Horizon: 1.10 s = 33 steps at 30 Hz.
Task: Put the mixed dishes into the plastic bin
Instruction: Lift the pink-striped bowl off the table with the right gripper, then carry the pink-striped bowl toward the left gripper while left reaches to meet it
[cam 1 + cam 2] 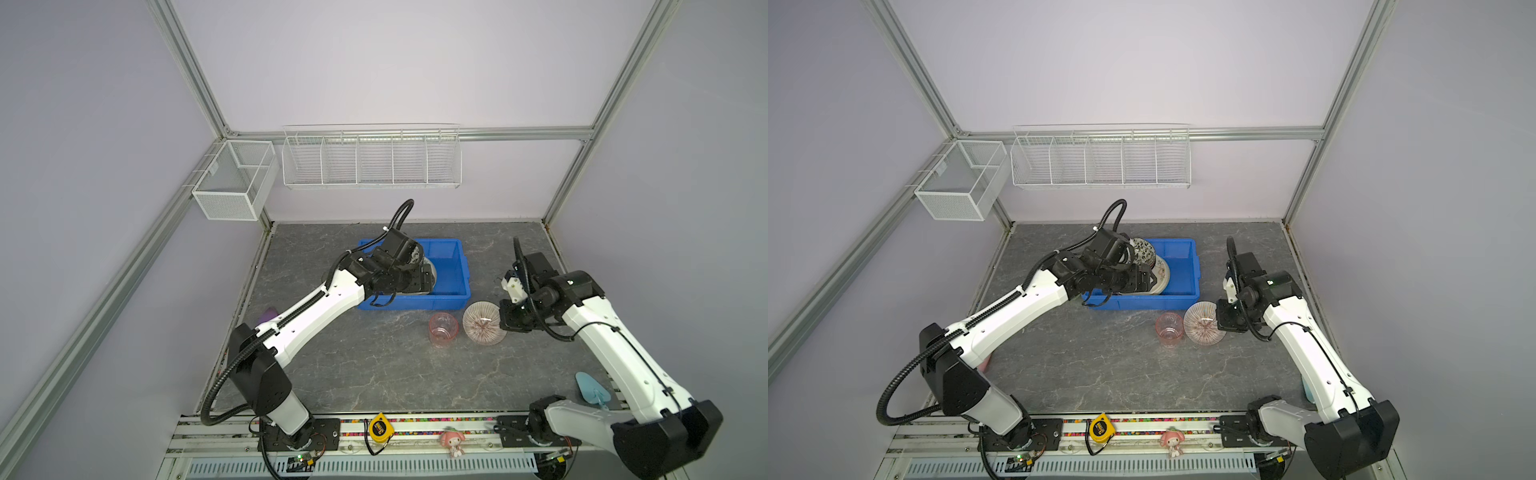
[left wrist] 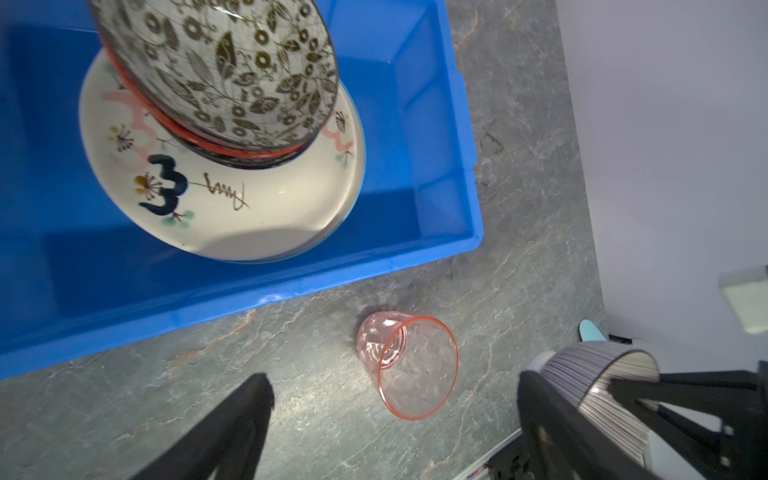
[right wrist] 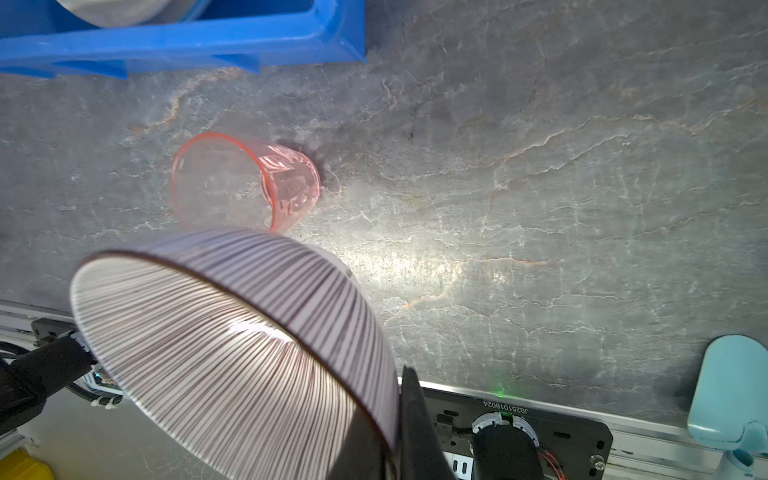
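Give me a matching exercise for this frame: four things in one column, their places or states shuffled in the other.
1. pink cup
2. striped bowl
3. cream plate marked "3"
4. left end effector

A. open, holding nothing
B. in the blue bin
C. held by the right end effector
D. on the table

Pairs: 1-D, 2-C, 3-B, 4-A

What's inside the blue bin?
A cream plate marked 3 lies in the bin, with a leafy black-and-white bowl on top and a red-rimmed dish squeezed between. Another plate's edge peeks out underneath; the rest is covered.
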Available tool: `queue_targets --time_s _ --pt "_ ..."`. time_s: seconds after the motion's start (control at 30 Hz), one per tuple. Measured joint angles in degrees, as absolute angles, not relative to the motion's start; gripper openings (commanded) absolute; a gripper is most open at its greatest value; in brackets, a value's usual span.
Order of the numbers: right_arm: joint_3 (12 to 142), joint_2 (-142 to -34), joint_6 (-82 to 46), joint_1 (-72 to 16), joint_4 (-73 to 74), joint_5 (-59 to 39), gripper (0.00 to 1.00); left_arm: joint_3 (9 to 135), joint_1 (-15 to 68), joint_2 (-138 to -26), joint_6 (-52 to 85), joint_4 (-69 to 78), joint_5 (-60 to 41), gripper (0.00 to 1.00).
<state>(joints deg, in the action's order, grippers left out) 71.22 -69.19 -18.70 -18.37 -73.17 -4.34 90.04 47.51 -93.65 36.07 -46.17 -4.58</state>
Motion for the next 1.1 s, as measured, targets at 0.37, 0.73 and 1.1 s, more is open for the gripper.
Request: queue_targets --time_s 0.37,0.73,1.1 --pt "76.5 -75.5 -17.6 -18.7 -73.7 -5.2 0.07 92.1 51.6 -97.1 34.0 -47.3 -5.0 0.79" --pt "80.4 -80.1 -17.6 -19.8 -71.7 -6.5 0.07 92.6 51.8 -98.7 32.6 -47.6 -7.7 0.75" --pt "80.4 -82.9 -17.6 -20.4 -70.2 -7.2 0.07 93.1 51.8 -98.7 32.4 -47.4 -9.4 0.74"
